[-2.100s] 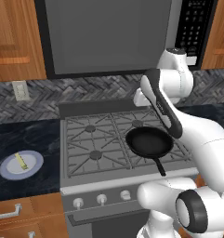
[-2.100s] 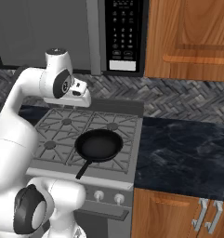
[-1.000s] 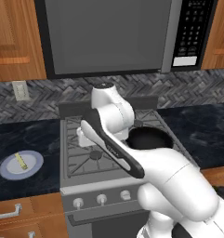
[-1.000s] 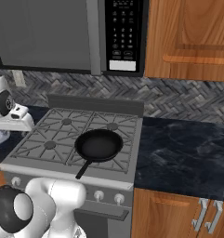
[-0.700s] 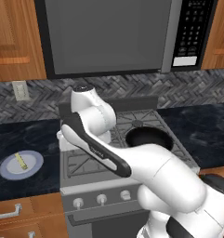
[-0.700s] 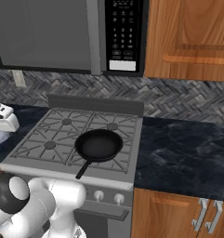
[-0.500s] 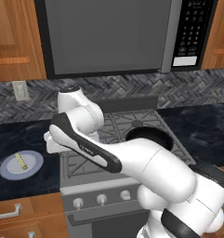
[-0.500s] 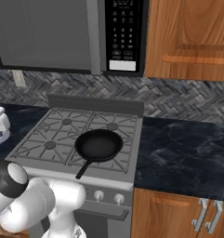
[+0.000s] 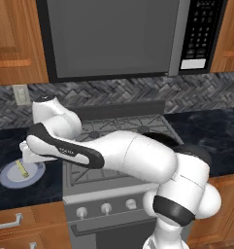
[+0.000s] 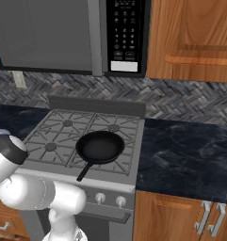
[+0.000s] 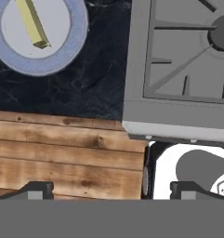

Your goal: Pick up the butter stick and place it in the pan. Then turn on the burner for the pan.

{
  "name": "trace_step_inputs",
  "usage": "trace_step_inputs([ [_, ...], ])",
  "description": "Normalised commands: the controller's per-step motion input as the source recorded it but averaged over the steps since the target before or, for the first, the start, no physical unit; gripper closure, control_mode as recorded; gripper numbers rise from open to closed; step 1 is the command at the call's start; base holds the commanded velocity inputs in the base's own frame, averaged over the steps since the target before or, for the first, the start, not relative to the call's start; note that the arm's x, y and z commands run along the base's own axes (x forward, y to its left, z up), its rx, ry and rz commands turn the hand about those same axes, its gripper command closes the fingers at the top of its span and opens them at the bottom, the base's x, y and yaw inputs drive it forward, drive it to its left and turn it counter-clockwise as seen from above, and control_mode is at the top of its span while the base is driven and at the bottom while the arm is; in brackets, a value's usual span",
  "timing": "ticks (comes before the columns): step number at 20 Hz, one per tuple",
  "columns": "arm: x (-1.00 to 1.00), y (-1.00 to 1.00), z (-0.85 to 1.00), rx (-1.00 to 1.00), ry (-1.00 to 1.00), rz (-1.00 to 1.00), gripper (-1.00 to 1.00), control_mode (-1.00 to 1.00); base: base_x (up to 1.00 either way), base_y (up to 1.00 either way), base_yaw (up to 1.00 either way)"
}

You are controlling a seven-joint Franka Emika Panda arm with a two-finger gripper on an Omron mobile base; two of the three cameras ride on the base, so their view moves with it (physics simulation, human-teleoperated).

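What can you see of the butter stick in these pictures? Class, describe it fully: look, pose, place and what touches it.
The butter stick is a thin, pale-yellow rectangular bar with flat faces and square ends, looking smooth and solid. It lies flat on a white plate with a blue rim, reaching the rim at its far end and slanted in the hand view. The plate sits on the dark marbled counter left of the stove. Nothing else touches the butter.

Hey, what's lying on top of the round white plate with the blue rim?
A pale-yellow butter stick lies on the white plate. In the left base view the white arm covers the plate's upper edge.
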Motion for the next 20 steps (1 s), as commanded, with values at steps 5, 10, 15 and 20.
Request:
trace_step_inputs([
  [5,0.35,0.53,-0.26,0.0,-0.01,0.0,-1.0,-1.0,0.0,0.0,0.0],
  [10,0.22,0.29,-0.05,0.0,0.0,0.0,-1.0,-1.0,0.0,0.0,0.0],
  [15,0.3,0.14,-0.02,0.0,0.0,0.0,-1.0,-1.0,0.0,0.0,0.0],
  [20,0.34,0.03,-0.16,0.0,0.0,0.0,-1.0,-1.0,0.0,0.0,0.0],
])
